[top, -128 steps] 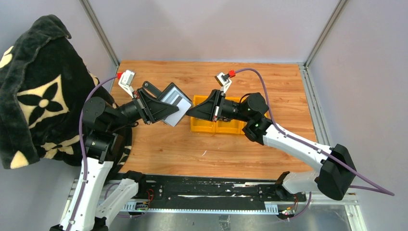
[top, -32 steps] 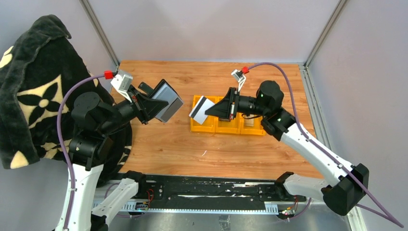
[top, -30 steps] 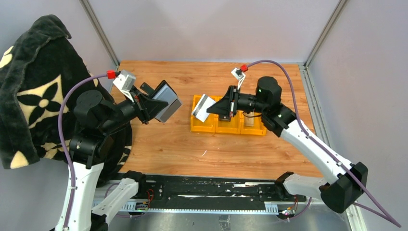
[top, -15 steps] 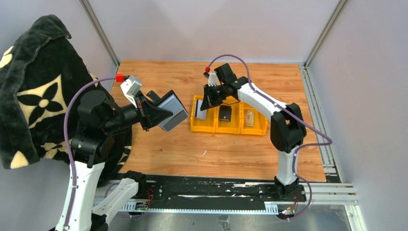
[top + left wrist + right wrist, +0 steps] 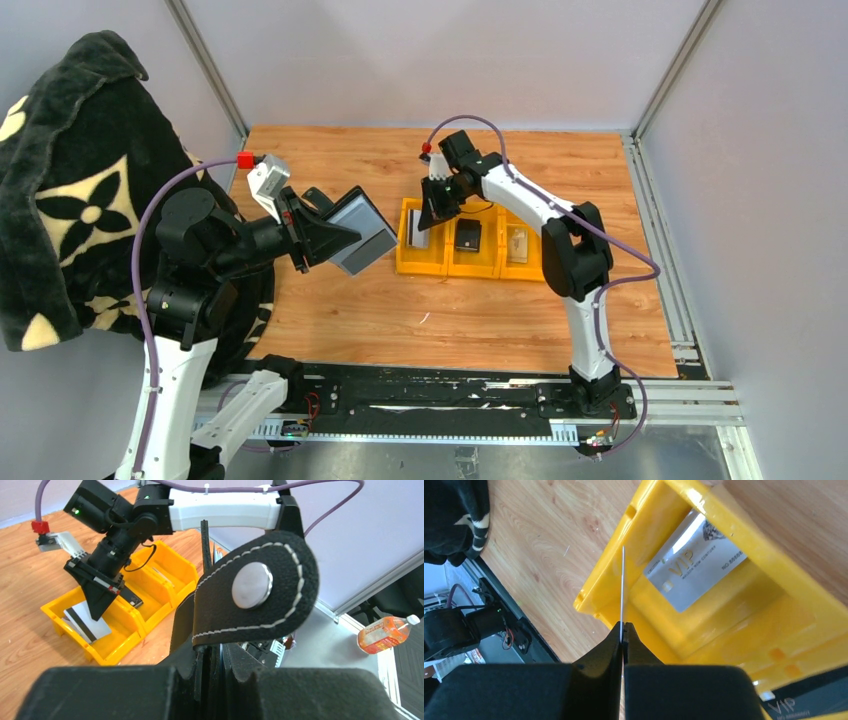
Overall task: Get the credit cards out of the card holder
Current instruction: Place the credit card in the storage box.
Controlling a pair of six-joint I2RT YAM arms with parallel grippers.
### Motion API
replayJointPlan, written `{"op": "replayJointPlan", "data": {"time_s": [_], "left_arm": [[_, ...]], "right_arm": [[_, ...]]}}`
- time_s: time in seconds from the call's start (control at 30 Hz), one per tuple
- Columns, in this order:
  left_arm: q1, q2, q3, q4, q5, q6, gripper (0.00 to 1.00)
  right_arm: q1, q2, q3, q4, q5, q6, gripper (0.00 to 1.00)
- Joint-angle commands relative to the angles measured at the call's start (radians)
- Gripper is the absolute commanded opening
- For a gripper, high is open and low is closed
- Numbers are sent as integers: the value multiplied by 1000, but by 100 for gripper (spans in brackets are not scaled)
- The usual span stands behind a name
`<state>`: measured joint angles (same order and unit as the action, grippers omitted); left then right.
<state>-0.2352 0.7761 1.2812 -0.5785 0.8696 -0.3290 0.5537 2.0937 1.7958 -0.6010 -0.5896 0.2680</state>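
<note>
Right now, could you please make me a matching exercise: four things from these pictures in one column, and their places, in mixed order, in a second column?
Things:
1. card holder
2. card with the dark stripe
3. black item
4. pale card

Places:
A. lying in the middle compartment of the yellow bin
B. pinched in the shut right jaws, at the bin's left compartment
C. lying in the bin's right compartment
D. clamped in the left jaws, held off the table

Pairs: 1-D, 2-B, 3-A, 4-C
</note>
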Motion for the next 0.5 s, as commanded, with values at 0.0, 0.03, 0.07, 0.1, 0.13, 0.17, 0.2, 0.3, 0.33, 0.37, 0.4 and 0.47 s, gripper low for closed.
{"op": "replayJointPlan", "data": {"time_s": [0.0,0.03,0.07,0.1,0.13,0.17,0.2,0.3,0.33,0.37,0.4,0.47], "left_arm": [[-1,-1,-3,63,22,-26,1],[-1,1,-2,64,22,-27,1],[-1,1,-1,64,25,-27,1],[-1,1,0,63,26,-27,1],[-1,0,1,62,26,-28,1],[-1,-1,2,60,27,-26,1],[-1,0,5,57,30,-25,1],[-1,-4,2,61,37,-29,1],[-1,-5,-2,67,42,-33,1],[-1,-6,-6,73,48,-38,0],[-1,-8,-11,79,52,-43,0],[0,-13,-19,84,54,-51,1]], "right_arm": [[-14,84,74,-39,8,9,0],[-14,99,87,-38,8,14,0],[-13,112,100,-37,7,22,0],[-14,123,110,-36,10,28,0],[-14,134,119,-37,18,36,0],[-14,141,126,-37,27,41,0],[-14,146,131,-37,41,46,0],[-12,146,136,-31,82,54,0],[-11,144,139,-28,92,54,2],[-11,142,141,-26,105,53,6],[-8,139,145,-26,115,54,9],[-5,130,152,-28,130,53,18]]}}
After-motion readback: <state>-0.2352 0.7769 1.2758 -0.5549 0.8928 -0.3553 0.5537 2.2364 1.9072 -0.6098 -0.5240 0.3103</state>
